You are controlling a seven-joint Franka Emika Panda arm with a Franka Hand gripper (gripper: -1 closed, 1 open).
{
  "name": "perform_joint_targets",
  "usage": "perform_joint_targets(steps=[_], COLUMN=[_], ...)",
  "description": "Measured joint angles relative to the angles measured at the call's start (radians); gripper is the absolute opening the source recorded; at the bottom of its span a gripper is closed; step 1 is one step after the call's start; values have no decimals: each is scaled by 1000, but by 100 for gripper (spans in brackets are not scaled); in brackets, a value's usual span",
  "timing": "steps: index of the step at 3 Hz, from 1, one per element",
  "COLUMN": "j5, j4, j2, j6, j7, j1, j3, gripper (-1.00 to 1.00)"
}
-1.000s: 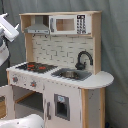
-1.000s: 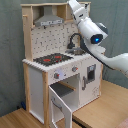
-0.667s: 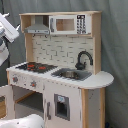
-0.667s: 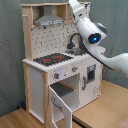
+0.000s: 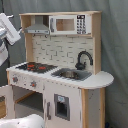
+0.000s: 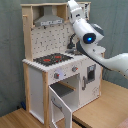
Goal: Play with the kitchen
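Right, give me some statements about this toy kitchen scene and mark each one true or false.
1. The lower oven door of the white and light wood toy play kitchen hangs open. True.
2. The black curved faucet stands beside the sink. True.
3. The black-red hob is on the first exterior view's right of the sink. False: it is on its left.
4. The small microwave sits below the counter. False: it sits up top, beside the grey hood.
5. The white robot arm reaches in above the counter in the second exterior view. True.
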Motion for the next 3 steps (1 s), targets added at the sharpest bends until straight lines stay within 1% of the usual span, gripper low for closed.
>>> perform_joint_targets(steps=[2, 3], j5=[0, 0], j4=[73, 126], j2=[13, 21], j6=[-145, -226], j7=[141, 215], j1=[-28, -56], j3=[54, 70], gripper=[100, 100])
